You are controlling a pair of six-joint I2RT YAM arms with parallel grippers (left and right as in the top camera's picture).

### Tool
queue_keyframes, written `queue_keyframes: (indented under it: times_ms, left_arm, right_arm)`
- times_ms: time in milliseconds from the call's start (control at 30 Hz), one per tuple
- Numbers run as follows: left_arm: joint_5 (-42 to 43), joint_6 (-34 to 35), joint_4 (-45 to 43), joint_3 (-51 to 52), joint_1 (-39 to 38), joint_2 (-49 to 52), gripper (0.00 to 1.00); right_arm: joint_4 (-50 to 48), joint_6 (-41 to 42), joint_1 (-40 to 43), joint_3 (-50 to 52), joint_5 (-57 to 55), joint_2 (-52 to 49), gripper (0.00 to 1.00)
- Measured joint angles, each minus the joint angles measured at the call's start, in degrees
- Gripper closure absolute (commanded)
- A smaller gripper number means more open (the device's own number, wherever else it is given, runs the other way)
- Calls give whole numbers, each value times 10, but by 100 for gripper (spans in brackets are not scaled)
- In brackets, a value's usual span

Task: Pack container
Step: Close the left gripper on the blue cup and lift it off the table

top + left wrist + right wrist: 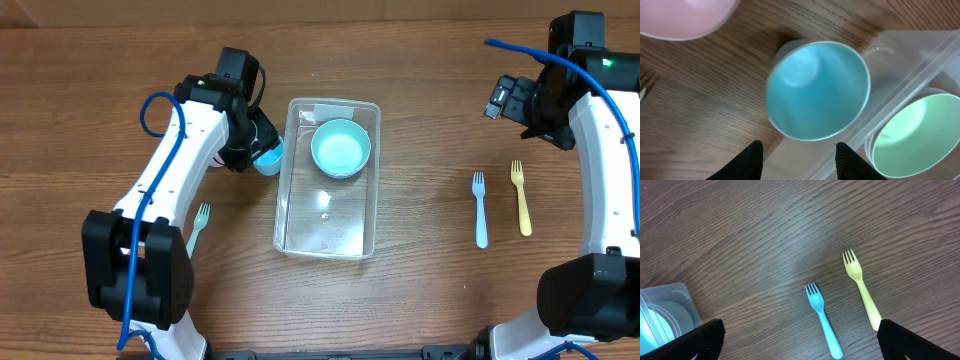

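My left pincer (799, 147) is released, the blue cup (815, 90) just ahead on the desk (430, 120), the container (290, 200) right of it. My right pincer (801, 325) gapes above a blue fork (822, 315) and a yellow fork (862, 290).

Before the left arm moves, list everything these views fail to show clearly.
Blue cup: overhead, partly hidden under the left arm.
Pink dish: left wrist view, blurred, cut off by the top edge.
Green fork: overhead, handle hidden behind the left arm.
Left hand: left wrist view, only fingertips show, bottom edge cuts the rest.
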State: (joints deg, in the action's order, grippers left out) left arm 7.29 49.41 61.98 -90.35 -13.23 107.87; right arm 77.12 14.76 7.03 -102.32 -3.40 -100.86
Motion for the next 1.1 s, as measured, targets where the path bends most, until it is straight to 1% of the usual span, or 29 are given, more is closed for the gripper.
queue_keyframes:
  times_ms: [100, 200, 367, 467, 567, 900, 1000, 1100]
  left_arm:
    - [0, 0, 4, 0, 6, 0, 54]
    - [-3, 0, 6, 0, 12, 0, 57]
    - [-15, 4, 9, 6, 14, 0, 59]
    - [-26, 9, -8, 29, 14, 0, 59]
    - [-33, 13, -37, 52, 14, 0, 63]
    - [-47, 14, -80, 73, 14, 0, 63]
    - [-51, 14, -81, 75, 14, 0, 71]
    - [-54, 14, -87, 75, 14, 0, 73]
  right_arm:
    - [0, 0, 0, 0, 0, 0, 0]
    - [0, 0, 0, 0, 0, 0, 0]
    - [0, 0, 0, 0, 0, 0, 0]
    - [0, 0, 0, 0, 0, 0, 0]
    - [0, 0, 0, 0, 0, 0, 0]
    - [0, 0, 0, 0, 0, 0, 0]
    - [0, 0, 0, 0, 0, 0, 0]
    - [0, 0, 0, 0, 0, 0, 0]
